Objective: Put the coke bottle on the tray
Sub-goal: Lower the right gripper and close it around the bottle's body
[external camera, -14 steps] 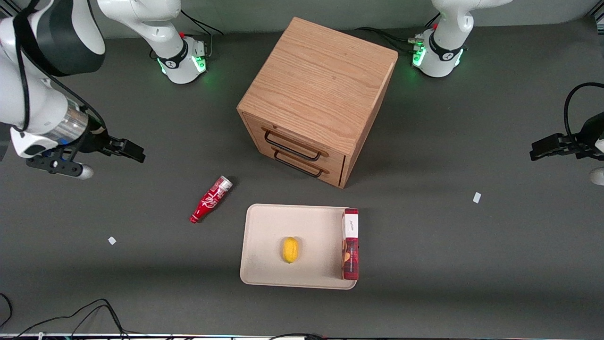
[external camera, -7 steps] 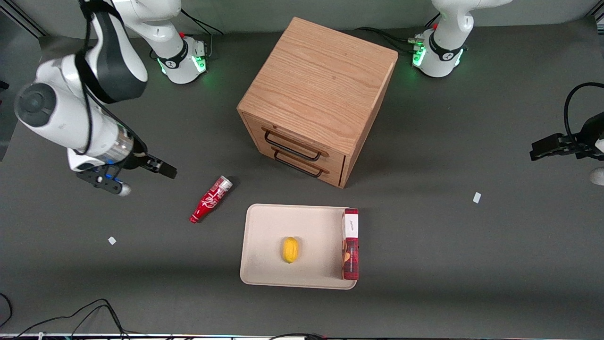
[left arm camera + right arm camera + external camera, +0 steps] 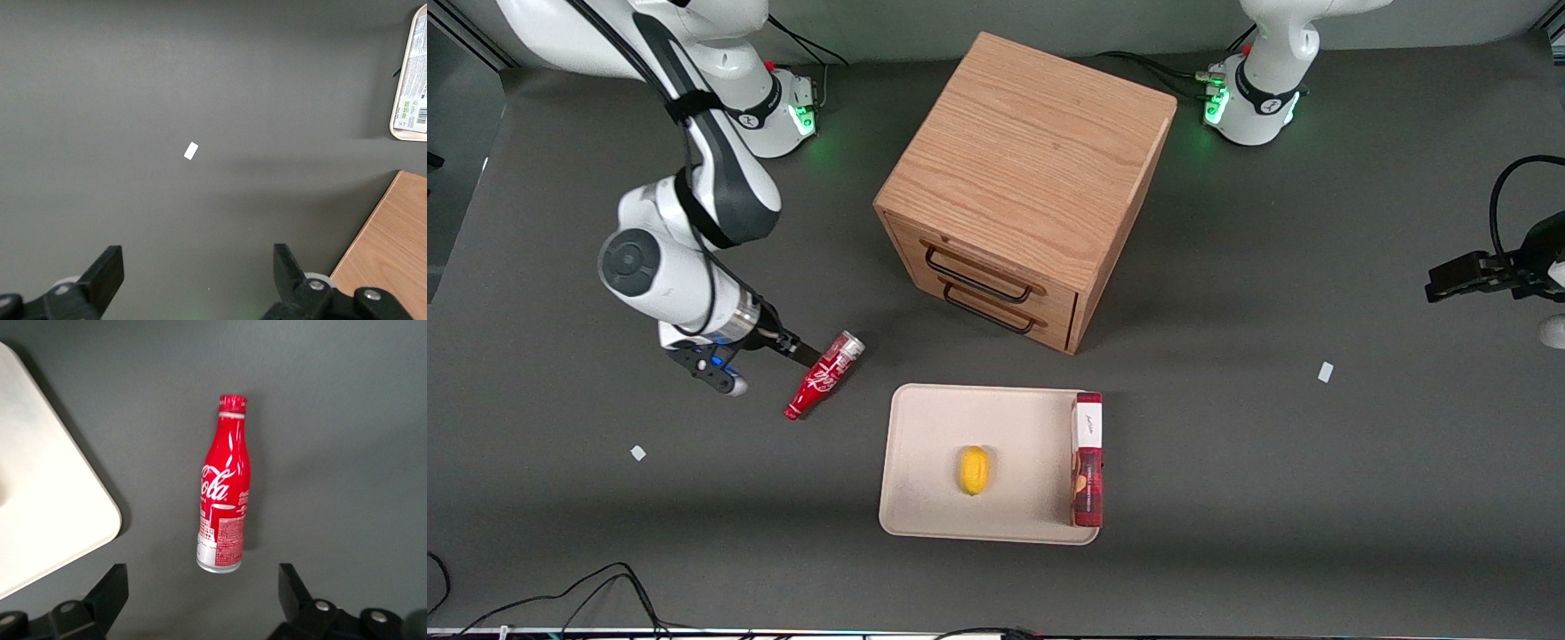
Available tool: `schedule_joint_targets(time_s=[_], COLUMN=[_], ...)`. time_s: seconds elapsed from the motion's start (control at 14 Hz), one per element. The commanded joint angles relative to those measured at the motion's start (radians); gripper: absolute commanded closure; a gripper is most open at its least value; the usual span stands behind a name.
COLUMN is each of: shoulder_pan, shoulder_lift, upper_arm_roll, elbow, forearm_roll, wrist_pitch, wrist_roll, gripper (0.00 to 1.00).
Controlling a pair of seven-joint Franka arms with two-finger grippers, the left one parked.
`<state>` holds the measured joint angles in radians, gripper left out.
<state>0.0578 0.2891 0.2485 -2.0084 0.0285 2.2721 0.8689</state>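
**Gripper closing in on the bottle, grasp not yet made**

The right arm's gripper (image 3: 769,356) hangs well above the dark grey tabletop (image 3: 1316,498) toward the working arm's end, its fingers spread wide with nothing between them; in the right wrist view the two fingertips (image 3: 113,590) stand well apart, either side of the bottle's base end. The small slim red coke bottle with white script logo (image 3: 823,374) lies on its side on the tabletop, just beside the gripper and near a corner of the flat cream-beige rectangular tray (image 3: 925,444), not touching it. On the tray lie a small yellow lemon-like fruit (image 3: 974,469) and, along one rim, a red rectangular box with a white label (image 3: 1087,458). The wooden two-drawer cabinet (image 3: 1023,178) stands farther from the front camera than the tray.

The step in hand looks like the approach. Next, the gripper likely needs to straddle the bottle's body, descend and close before any lift toward the tray's bare area.
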Motion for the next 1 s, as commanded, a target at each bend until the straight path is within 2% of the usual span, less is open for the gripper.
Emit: schedule_joint_targets(time_s=[0.0,0.57,0.93], shoulder_pan=[0.028,0.025,0.023], shoulder_lift=[0.051,0.195,0.242], upper_arm_roll=[-0.003,-0.015,-0.026], elbow=[-0.010,-0.007,0.000], forearm_roll=[-0.083,-0.127,-0.162], wrist_pitch=[0.062,0.197,0.221], wrist_roll=[0.120,0.128,0.128], gripper=[0.00,0.00,0.00])
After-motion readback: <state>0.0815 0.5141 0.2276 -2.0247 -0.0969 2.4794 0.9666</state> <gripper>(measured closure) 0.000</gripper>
